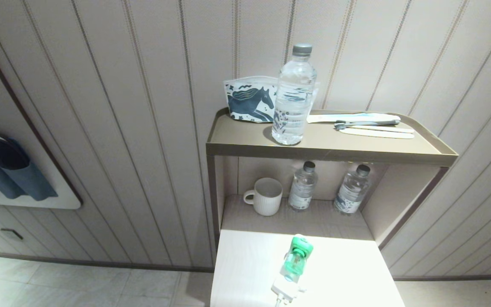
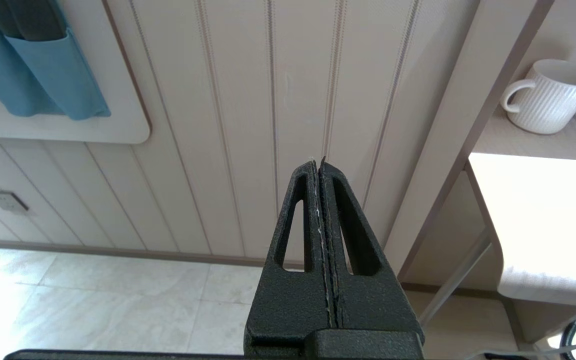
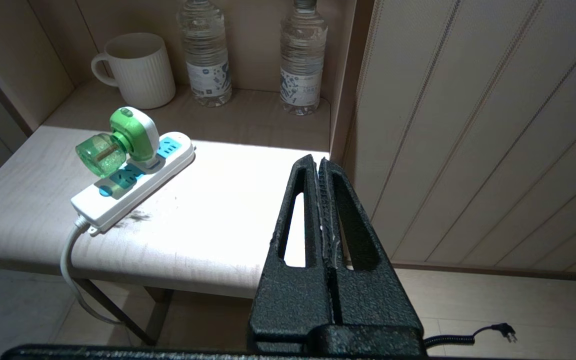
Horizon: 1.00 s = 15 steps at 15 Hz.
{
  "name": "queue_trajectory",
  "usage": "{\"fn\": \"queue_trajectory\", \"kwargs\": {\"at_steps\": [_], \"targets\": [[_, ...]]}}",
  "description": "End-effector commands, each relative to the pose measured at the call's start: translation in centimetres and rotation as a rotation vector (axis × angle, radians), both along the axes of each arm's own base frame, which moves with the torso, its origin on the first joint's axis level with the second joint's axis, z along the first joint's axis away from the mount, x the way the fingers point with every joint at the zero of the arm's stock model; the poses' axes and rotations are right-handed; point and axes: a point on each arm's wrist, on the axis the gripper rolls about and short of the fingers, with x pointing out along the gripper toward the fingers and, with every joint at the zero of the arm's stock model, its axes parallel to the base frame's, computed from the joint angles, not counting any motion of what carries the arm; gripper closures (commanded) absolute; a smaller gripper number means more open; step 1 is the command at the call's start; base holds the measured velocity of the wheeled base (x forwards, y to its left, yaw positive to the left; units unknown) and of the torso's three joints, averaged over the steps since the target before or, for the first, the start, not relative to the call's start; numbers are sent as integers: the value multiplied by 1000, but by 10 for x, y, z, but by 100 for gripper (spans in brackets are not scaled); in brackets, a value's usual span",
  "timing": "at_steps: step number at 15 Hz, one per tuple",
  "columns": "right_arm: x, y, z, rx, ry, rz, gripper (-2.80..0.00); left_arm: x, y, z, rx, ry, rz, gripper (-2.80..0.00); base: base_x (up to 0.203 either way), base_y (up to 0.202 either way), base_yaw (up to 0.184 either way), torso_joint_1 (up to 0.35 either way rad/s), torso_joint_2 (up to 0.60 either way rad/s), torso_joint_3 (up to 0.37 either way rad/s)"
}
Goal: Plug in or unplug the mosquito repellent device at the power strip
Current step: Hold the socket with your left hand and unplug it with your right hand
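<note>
Tabletop point(image 3: 208, 220) right of power strip point(image 3: 133, 182) bare; mug point(image 3: 138, 70) probably clear behind.

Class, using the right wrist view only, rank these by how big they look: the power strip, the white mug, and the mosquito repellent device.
Largest to smallest as they look:
1. power strip
2. and 3. white mug and mosquito repellent device look much alike; the device sits nearer the camera, so I will not rank them.

Left pincer point(image 2: 320, 162) and right pincer point(image 3: 316, 161) both closed, holding nothing.
</note>
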Motion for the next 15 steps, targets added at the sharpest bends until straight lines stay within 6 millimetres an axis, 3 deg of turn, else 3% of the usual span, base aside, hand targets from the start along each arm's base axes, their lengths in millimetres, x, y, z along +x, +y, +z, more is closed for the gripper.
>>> {"fn": "queue_trajectory", "kwargs": {"at_steps": [1, 15], "targets": [[0, 0, 0, 0, 2, 0, 0, 0, 0, 0, 0, 0, 0, 0, 0, 0, 0, 0, 0, 0], [0, 0, 0, -15, 4, 0, 0, 0, 0, 0, 0, 0, 0, 0, 0, 0, 0, 0, 0, 0]]}}
